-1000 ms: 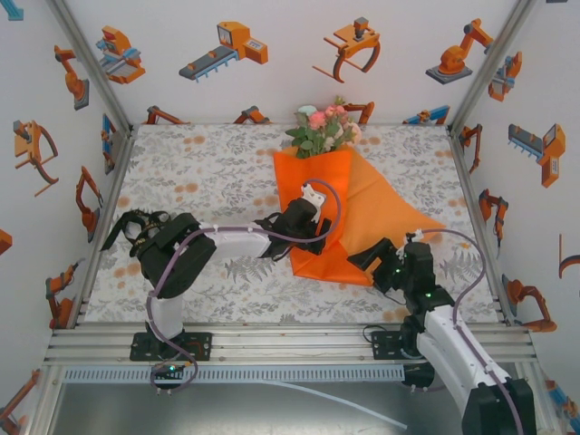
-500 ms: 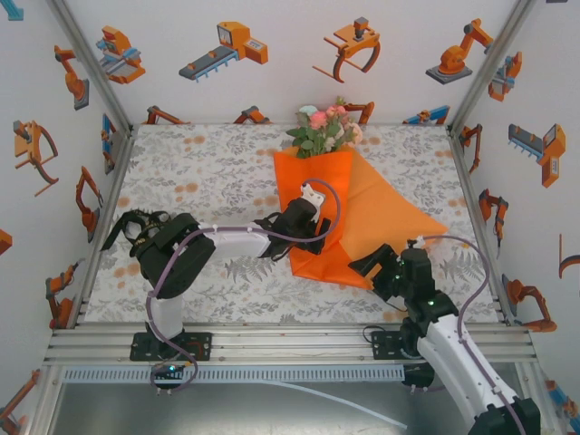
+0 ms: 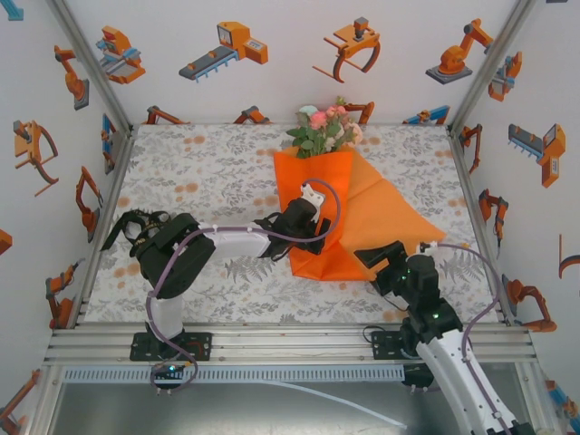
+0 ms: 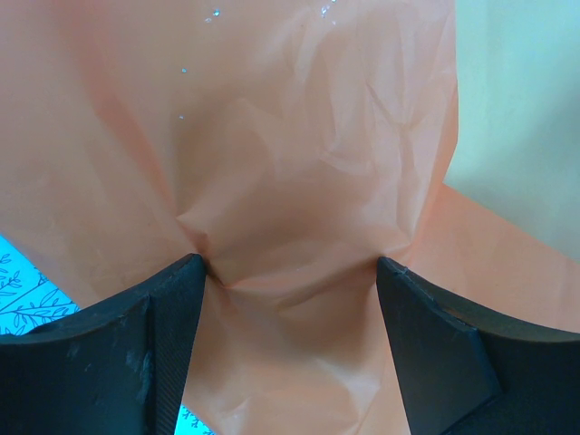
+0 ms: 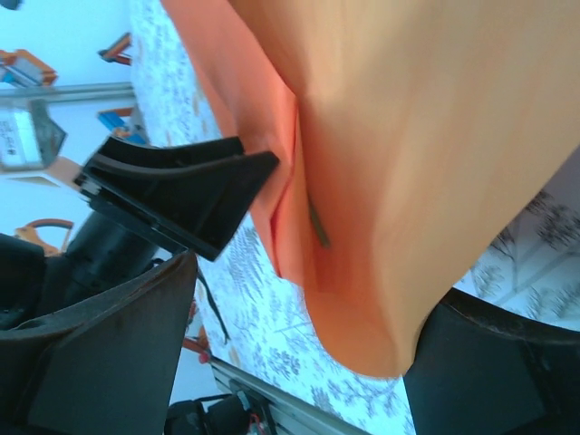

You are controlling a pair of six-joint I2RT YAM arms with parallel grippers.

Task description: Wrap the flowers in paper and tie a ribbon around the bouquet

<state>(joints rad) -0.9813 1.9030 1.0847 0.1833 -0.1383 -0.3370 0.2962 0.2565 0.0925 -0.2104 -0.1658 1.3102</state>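
**A:** Where is the paper, and what are the left fingers doing with it?

**B:** The orange paper (image 3: 385, 213) lies on the bench (image 3: 208, 172). Its left part is folded over into a long wrap, and its right part curves up off the bench at the right fingers. The left fingers (image 4: 159, 317) are on the near-left part of the paper, on the folded wrap. In the left wrist view they stand one on each side of a raised bulge of paper. Both tips press into it, and creases run out from the two contact places. So they pinch the folded paper, in a wide grip.

**A:** And the flowers?

**B:** The flowers (image 3: 323, 127) are at the far end of the paper. Pink and peach blooms and green leaves come out above the wide edge of the fold. The stems are hidden inside it.

**A:** What about the right side?

**B:** The right fingers (image 5: 100, 362) are at the near corner of the paper, and they are spread wide. In the right wrist view the rounded orange corner hangs between them. I cannot tell if it touches one of them. A thin dark-green piece shows in the crease there, and I cannot tell what it is.
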